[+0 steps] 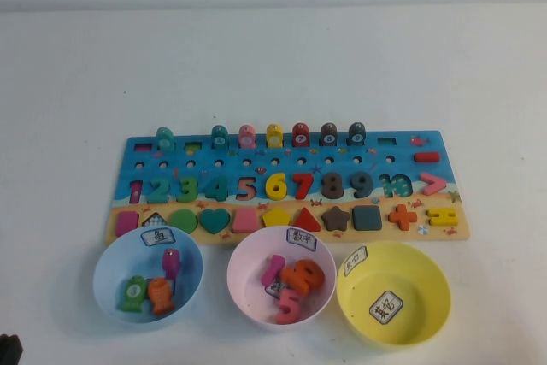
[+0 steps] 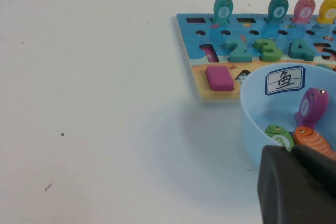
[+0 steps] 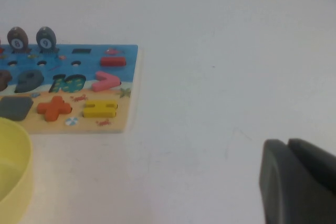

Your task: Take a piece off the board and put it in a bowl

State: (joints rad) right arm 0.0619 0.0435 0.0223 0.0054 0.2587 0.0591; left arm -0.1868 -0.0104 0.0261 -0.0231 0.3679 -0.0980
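Observation:
The long blue board point(image 1: 282, 147) lies across the middle of the table. Its "10" slot point(image 1: 396, 185) is an empty teal cut-out, which also shows in the right wrist view point(image 3: 68, 83). The orange "10" piece point(image 1: 302, 275) lies in the pale pink bowl point(image 1: 244, 284), beside a pink "1" and a salmon "5". My left gripper point(image 2: 291, 150) is shut and empty, low beside the light blue bowl point(image 2: 252, 124); only its edge point(image 1: 7, 350) shows in the high view. My right gripper point(image 3: 287, 142) is shut and empty over bare table, away from the board's right end point(image 3: 128, 87).
The light blue bowl point(image 1: 111, 275) holds several fish pieces. The yellow bowl point(image 1: 419, 279) stands at the right of the pink one. All three bowls sit just in front of the board. Fish pegs point(image 1: 274, 135) stand along the board's far edge.

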